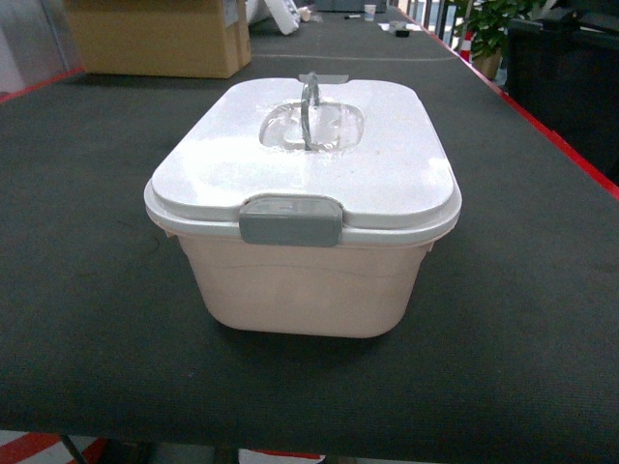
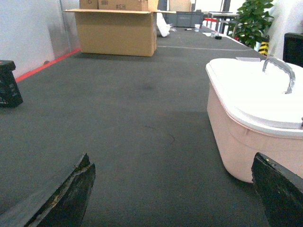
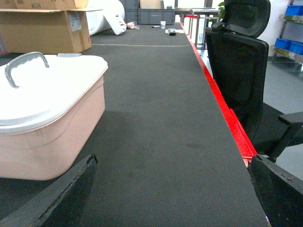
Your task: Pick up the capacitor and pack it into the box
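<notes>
Left gripper (image 2: 173,189): fingers (image 2: 71,196) spread wide at the bottom corners of the left wrist view, nothing between them, bare dark mat (image 2: 132,118) below. Right gripper (image 3: 173,189): likewise spread wide, holding nothing, over the same mat.

Box (image 1: 305,280): pale pink tub, standing between the two grippers, just ahead and to the right of the left one, ahead and to the left of the right one, touching neither. White lid (image 1: 387,169) seated on the rim; grey latch (image 1: 290,220) on the near face down over the rim; grey loop handle (image 1: 309,108) standing upright at the lid's centre.

Capacitor: not visible in any view; contents of the box not discernible through lid or walls.

Beyond the right gripper, right side: red table edge (image 3: 222,101), then black office chair (image 3: 244,61) off the table.

Beyond the left gripper, left side: small black object (image 2: 8,84) by the red edge.

Far end: brown cardboard box (image 2: 116,32), flaps open; potted plant (image 2: 253,21) far right.
</notes>
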Robot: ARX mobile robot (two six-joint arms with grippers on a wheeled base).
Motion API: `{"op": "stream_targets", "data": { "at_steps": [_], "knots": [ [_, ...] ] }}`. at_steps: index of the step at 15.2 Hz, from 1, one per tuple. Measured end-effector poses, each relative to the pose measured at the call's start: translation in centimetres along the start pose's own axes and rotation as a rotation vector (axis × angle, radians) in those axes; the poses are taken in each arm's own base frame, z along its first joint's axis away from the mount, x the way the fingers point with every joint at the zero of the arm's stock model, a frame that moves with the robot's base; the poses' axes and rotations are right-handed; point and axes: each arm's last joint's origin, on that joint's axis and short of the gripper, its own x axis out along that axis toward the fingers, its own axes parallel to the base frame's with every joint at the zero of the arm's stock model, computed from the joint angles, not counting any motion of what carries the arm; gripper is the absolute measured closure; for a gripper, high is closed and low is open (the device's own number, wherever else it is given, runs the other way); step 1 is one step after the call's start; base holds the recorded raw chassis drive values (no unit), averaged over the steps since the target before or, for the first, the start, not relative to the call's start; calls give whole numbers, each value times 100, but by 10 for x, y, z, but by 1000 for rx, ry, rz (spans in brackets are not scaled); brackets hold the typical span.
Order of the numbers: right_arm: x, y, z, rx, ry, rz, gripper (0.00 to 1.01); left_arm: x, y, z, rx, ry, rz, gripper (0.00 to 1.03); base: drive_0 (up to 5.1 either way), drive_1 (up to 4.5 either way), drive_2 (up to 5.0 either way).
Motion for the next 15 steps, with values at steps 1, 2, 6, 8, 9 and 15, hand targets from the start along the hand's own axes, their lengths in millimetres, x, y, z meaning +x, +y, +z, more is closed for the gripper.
{"op": "stream_targets", "data": {
  "at_steps": [1, 2, 6, 8, 9, 15],
  "knots": [
    [0, 0, 0, 0, 0, 0, 3, 0, 0, 0, 0, 0, 0, 5, 0, 0, 0],
    [0, 0, 0, 0, 0, 0, 3, 0, 0, 0, 0, 0, 0, 5, 0, 0, 0],
    [0, 0, 0, 0, 0, 0, 3, 0, 0, 0, 0, 0, 0, 5, 0, 0, 0],
    [0, 0, 0, 0, 0, 0, 3, 0, 0, 0, 0, 0, 0, 5, 0, 0, 0],
    [0, 0, 0, 0, 0, 0, 3, 0, 0, 0, 0, 0, 0, 5, 0, 0, 0],
    [0, 0, 0, 0, 0, 0, 3, 0, 0, 0, 0, 0, 0, 5, 0, 0, 0]
  ]
}}
